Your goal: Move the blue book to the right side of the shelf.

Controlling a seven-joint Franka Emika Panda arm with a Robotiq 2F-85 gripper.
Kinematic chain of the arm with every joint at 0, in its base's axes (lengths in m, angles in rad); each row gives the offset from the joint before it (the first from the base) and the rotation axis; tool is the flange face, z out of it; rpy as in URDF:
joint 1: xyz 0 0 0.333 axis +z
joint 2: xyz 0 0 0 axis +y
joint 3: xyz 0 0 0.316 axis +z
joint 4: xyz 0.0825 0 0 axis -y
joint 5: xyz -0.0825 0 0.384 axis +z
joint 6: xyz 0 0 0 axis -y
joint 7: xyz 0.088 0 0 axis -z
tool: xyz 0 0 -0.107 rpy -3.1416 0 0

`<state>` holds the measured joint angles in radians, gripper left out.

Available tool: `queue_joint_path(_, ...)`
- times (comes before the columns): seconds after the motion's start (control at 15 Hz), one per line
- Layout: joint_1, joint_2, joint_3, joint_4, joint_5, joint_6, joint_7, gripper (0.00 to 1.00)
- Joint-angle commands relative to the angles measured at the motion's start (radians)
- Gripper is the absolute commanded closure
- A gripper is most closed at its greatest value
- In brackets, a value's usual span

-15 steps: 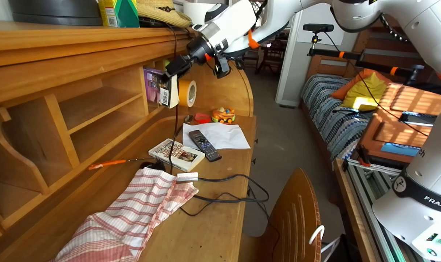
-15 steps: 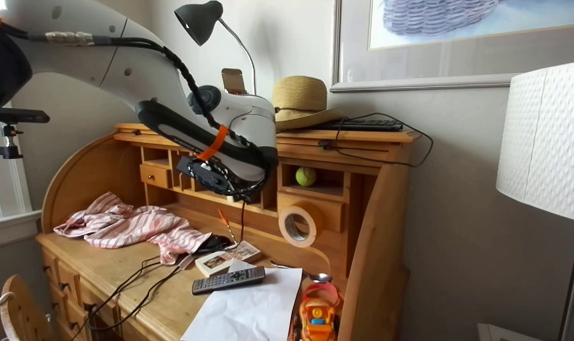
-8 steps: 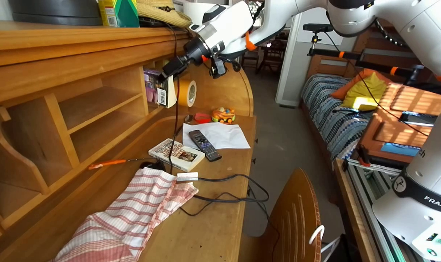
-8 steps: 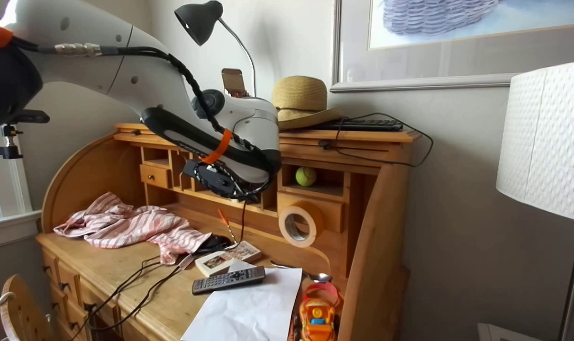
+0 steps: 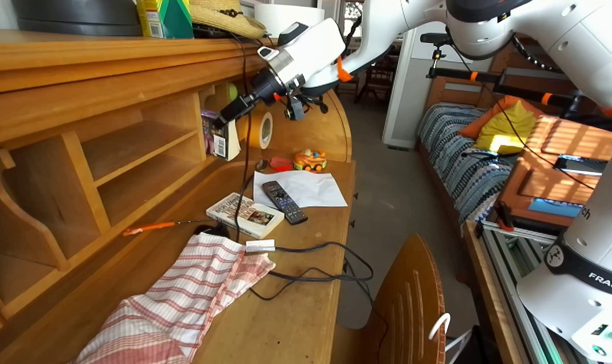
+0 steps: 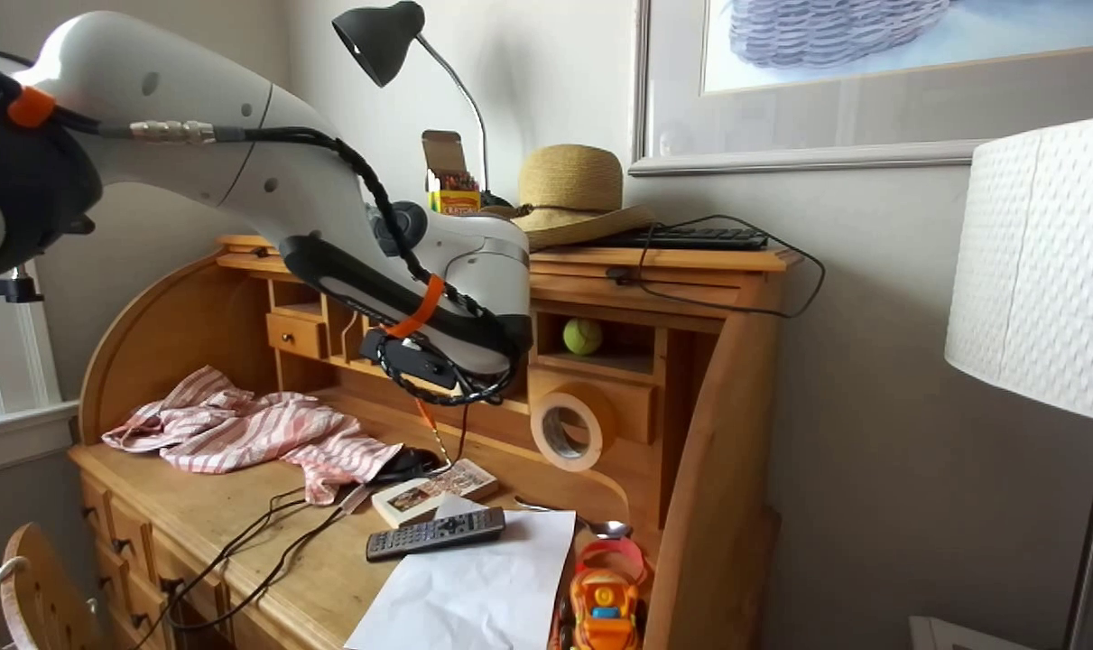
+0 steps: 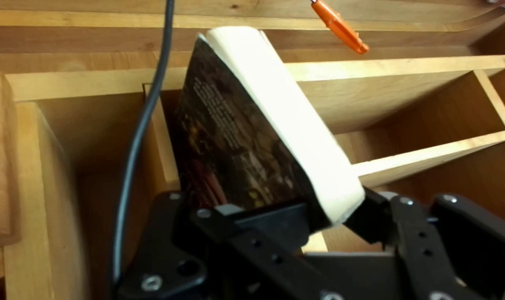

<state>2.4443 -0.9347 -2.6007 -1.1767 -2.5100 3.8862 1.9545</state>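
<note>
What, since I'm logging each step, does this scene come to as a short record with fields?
Gripper: closed on the blue book
Book pose: tilted at the open front of the shelf; whether it touches or enters can't be told
Shelf: tennis ball in a cubbyhole; straw hat, keyboard and crayon box on top
Desktop: paperback, striped cloth, orange toy car, remote partly on white paper
Task status: book not yet released

Hutch [image 5: 86, 182] was smooth wood; blue paperback [image 5: 220, 141] had paper pages; striped towel [image 5: 179, 288] was wrinkled cloth, straw hat [image 6: 571, 181] rough-woven, spoon [image 6: 611, 530] glossy metal.
</note>
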Motion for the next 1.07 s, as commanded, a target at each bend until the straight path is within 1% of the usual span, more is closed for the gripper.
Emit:
queue_joint_path(0.0,0.000,-0.035,0.009,0.030,0.000,-0.017,-0.043,0.95)
queue_joint_path(0.2,0.008,-0.051,0.018,0.067,0.001,-0.020,-0.054,0.95)
queue_joint_path(0.33,0.000,-0.046,0.030,0.061,0.001,-0.031,-0.059,0.95)
queue_joint_path(0.4,0.000,-0.046,0.033,0.062,0.001,-0.036,-0.062,0.92)
queue_joint_path(0.47,0.000,-0.045,0.033,0.061,0.001,-0.039,-0.062,0.62)
queue_joint_path(0.53,0.000,-0.045,0.033,0.060,0.001,-0.043,-0.062,0.56)
queue_joint_path(0.6,0.000,-0.047,0.035,0.062,0.001,-0.044,-0.060,0.55)
queue_joint_path(0.73,0.008,-0.050,0.028,0.081,0.001,-0.042,-0.049,0.41)
queue_joint_path(1.0,0.004,-0.043,0.031,0.095,0.002,-0.047,-0.045,0.09)
